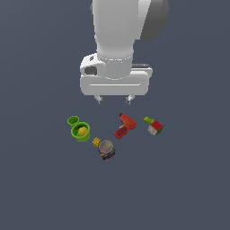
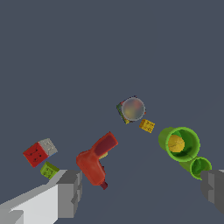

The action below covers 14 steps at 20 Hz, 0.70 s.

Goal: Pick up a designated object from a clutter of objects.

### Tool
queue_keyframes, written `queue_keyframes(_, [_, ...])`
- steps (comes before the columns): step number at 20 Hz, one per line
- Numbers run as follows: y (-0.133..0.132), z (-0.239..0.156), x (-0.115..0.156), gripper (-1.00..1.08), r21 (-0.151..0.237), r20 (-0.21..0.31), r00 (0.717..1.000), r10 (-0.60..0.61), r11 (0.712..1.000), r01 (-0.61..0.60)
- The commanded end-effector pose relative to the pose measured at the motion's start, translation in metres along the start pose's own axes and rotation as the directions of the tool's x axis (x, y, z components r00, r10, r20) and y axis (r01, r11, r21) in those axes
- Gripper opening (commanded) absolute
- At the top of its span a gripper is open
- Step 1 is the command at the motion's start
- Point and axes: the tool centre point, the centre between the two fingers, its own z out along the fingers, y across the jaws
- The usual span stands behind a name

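Note:
The small cube with red, green and white faces (image 1: pixel 155 127) lies on the floor at the exterior view's right; it also shows in the wrist view (image 2: pixel 39 152). A tiny green brick (image 1: pixel 148 120) sits beside it. My gripper (image 1: pixel 114 100) hangs open and empty above the clutter, nearest the red drill-shaped toy (image 1: pixel 125 126) and apart from it. The cube lies to the exterior view's right of the gripper. In the wrist view both grey fingers (image 2: pixel 70 192) frame the red drill-shaped toy (image 2: pixel 95 159).
Two green cups (image 1: pixel 80 131) stand at the exterior view's left, the larger holding a yellow piece. A yellow brick (image 1: pixel 96 142) and a dark box with a grey ball (image 1: pixel 106 149) lie near the middle front. The floor is plain dark grey.

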Motion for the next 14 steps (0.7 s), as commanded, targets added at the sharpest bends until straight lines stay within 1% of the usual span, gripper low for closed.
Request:
queue_keyframes(1, [0.0, 0.0, 0.0, 1.0, 0.0, 0.0, 1.0, 0.0, 1.0, 0.0])
queue_keyframes(9, [-0.0039, 0.008, 0.0008, 1.0, 0.023, 0.016, 1.0, 0.018, 1.0, -0.019])
queue_keyframes(14, [-0.0037, 0.0081, 0.0008, 1.0, 0.023, 0.016, 1.0, 0.018, 1.0, -0.018])
